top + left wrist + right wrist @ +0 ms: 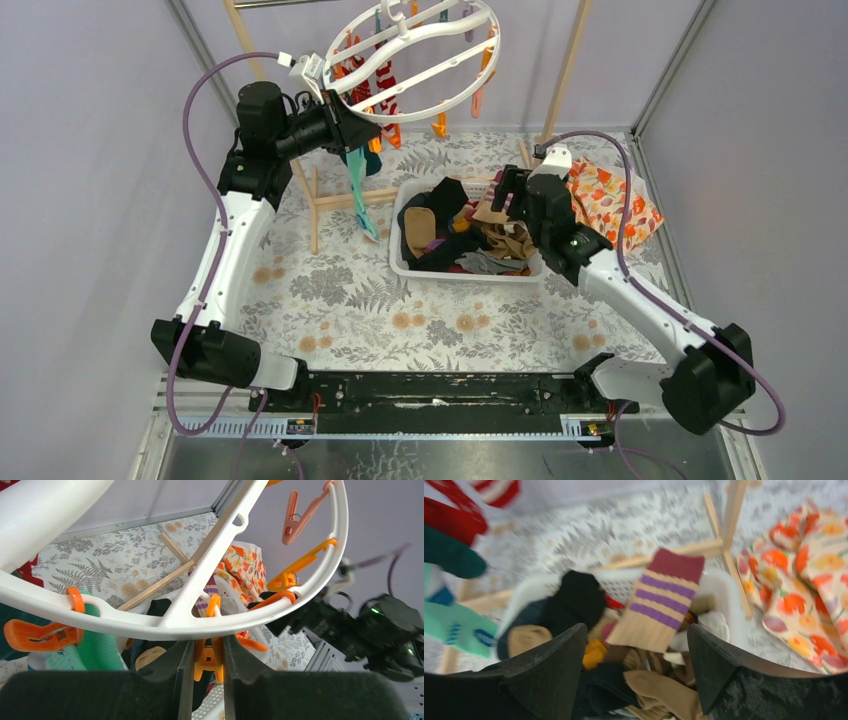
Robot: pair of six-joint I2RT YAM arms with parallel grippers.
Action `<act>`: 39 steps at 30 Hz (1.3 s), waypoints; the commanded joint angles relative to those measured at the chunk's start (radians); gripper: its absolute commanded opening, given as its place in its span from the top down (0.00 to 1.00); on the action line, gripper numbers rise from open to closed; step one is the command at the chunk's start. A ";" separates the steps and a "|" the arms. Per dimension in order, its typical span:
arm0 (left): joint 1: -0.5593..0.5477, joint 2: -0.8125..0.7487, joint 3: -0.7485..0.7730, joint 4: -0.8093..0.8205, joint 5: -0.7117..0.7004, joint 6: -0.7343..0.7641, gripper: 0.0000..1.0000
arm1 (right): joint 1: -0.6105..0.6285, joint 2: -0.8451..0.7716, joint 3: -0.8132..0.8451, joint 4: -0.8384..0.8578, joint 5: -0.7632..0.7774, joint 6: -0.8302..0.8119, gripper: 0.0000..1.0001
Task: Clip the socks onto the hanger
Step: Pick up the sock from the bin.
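Left gripper (206, 647): raised well above and to the far left of the white basket (398, 228), up against the near rim of the hanger (125, 620). Its fingers (182, 670) stand close together with an orange clip (208, 662) filling the narrow gap. They appear to be clenched on that clip, though the contact faces are partly hidden in the left wrist view.

Hanger: suspended above and beyond the basket's far-left corner, tilted, with its ring and crossbars in view. Orange clips hang along the rim. Red-and-white striped socks (385, 85) hang from it on the far side from the basket.

Teal sock (358, 185): hangs straight down below the left gripper, to the left of the basket and clear of its wall. Its upper end is hidden behind the gripper in the top view.

Right gripper (636, 630): directly over the right half of the basket, pointing nearly level toward the far left. The jaws are spread wide and released.

Socks (470, 245): a loose heap of black, tan and grey pieces fills the basket. A maroon striped sock (659, 600) is draped over the basket's far rim, seen between the right fingers.

Other items: an orange-and-white patterned cloth (610, 200) lies just beside the basket's right end. The wooden pole frame (340, 200) has its crossed foot bars to the left of and behind the basket. All rests on a fern-patterned table (330, 290).
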 commanded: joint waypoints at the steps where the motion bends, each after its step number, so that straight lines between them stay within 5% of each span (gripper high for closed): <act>1: 0.003 0.000 0.023 -0.032 -0.029 0.018 0.95 | -0.146 0.118 0.101 -0.243 -0.195 0.118 0.21; 6: 0.003 0.005 0.039 -0.036 -0.017 0.007 0.95 | -0.354 0.299 0.193 -0.232 -0.548 0.209 0.26; 15: 0.003 0.005 0.061 -0.059 -0.002 0.021 0.95 | -0.494 0.504 0.292 -0.155 -0.768 0.286 0.31; 29: 0.004 0.008 0.047 -0.058 0.022 0.032 0.96 | -0.518 0.633 0.326 0.047 -0.807 0.367 0.43; 39: 0.004 0.009 0.035 -0.055 0.036 0.036 0.96 | -0.519 0.616 0.285 0.178 -0.835 0.439 0.75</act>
